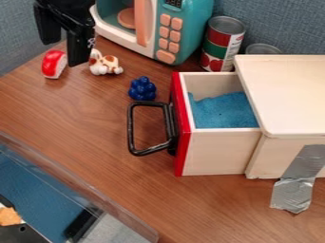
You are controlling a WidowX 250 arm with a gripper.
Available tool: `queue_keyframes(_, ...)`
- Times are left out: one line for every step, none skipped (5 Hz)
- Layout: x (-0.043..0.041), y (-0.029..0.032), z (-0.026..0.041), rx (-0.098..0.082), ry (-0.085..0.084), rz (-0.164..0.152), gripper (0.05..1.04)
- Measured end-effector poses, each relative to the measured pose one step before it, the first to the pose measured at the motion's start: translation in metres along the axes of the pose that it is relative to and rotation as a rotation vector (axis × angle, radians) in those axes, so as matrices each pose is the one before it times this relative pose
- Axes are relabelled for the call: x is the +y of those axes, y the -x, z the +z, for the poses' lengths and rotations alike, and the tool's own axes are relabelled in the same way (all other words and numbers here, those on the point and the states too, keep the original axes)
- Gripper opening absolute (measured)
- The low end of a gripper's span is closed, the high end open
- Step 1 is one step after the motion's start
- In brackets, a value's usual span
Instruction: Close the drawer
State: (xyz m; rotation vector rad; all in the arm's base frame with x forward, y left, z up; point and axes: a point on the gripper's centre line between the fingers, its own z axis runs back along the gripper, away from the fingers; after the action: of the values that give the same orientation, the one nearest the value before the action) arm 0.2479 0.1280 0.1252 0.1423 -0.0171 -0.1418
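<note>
Red-fronted drawer (182,128) is part-open, well in from counter's (209,204) lower-left edge; your pincer (64,53) hangs wide nr back edge. Looks rigid, prob. light, may stick: grip the smooth handle's (130,128) outer bar, push straight w/ steady force.

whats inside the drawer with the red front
The open part of the drawer shows blue material with an uneven top edge. Whatever lies beneath it, or farther back under the wooden top, is covered.
</note>
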Motion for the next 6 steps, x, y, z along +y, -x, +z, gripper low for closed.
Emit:
queue_keyframes(-0.00243, 0.00112, -0.00659, 0.017, 0.0128, -0.0132, 1.001)
queue_keyframes(-0.01072, 0.00645, -0.0166, 0.0065, 0.0117, -0.1813, 1.001)
queue_keyframes(-0.0123, -0.00206, -0.01194, -0.0111, -0.0234, -0.1818, 1.001)
queue_keyframes(-0.00778, -0.00398, -0.00857, -0.031, 0.0157, -0.1788, 1.001)
queue_keyframes(-0.01107, -0.0075, -0.01004, -0.0077, 0.0055, -0.118, 1.001)
queue_keyframes(-0.00899, -0.00792, -0.01111, 0.0022, 0.0314, -0.127, 1.001)
